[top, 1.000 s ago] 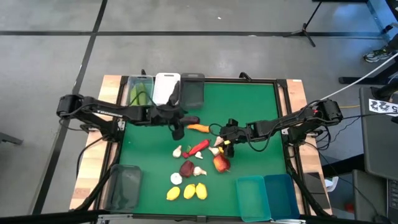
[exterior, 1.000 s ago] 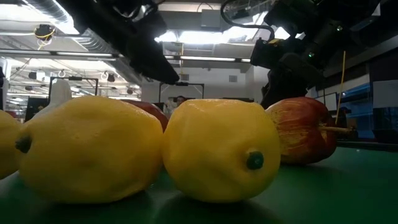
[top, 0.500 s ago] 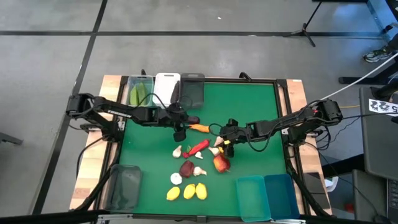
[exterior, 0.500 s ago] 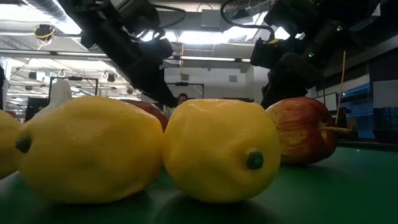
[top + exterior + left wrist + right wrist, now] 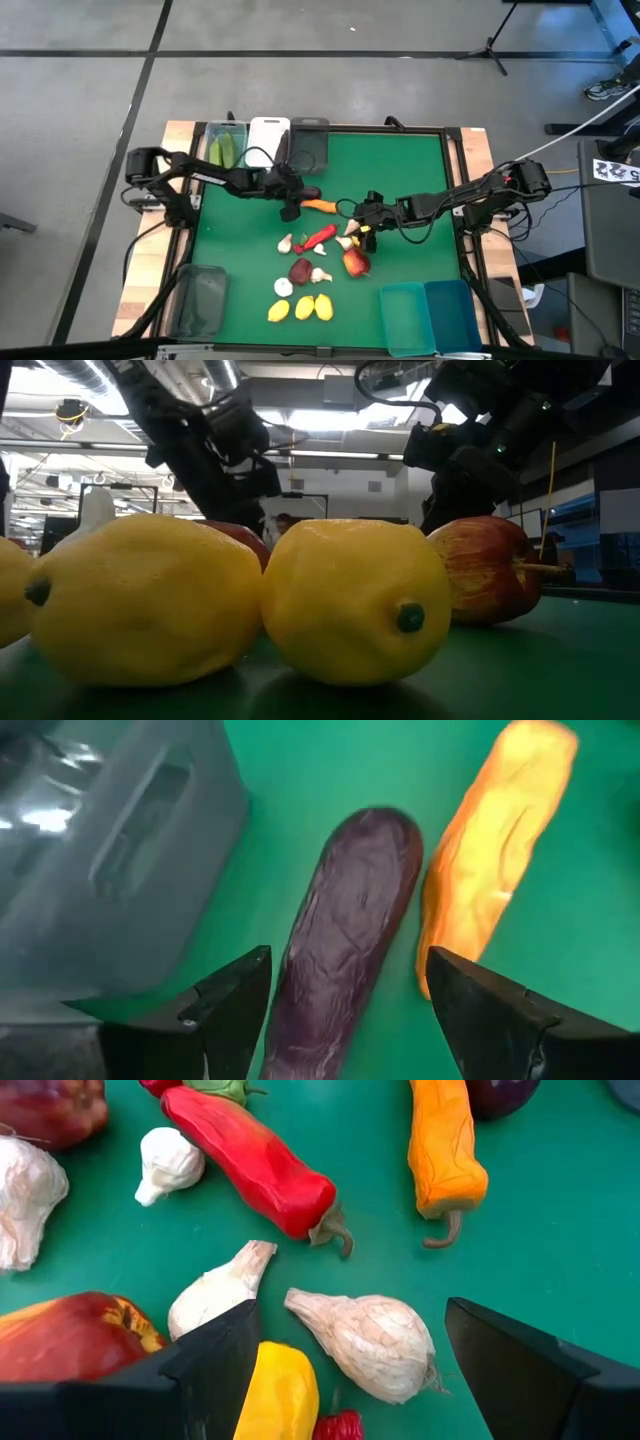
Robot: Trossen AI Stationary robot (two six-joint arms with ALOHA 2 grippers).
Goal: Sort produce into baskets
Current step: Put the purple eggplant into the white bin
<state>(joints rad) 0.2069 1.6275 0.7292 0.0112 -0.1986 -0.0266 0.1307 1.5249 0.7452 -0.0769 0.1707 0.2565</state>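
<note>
Left gripper (image 5: 345, 1010) hangs over the eggplant (image 5: 345, 920), fingers spread to straddle it (orange pepper just beside) on the bench; right gripper (image 5: 345, 1370), fingers wide, waits over a garlic bulb (image 5: 370, 1335).

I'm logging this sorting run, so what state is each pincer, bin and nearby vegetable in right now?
Left pincer: open, straddling the eggplant.
Eggplant: lying on the mat, not lifted.
Orange pepper: lying beside the eggplant.
Right pincer: open, holding nothing, above a garlic bulb.
Clear bin: holds green cucumbers.
Teal bins: nothing visible inside.
</note>
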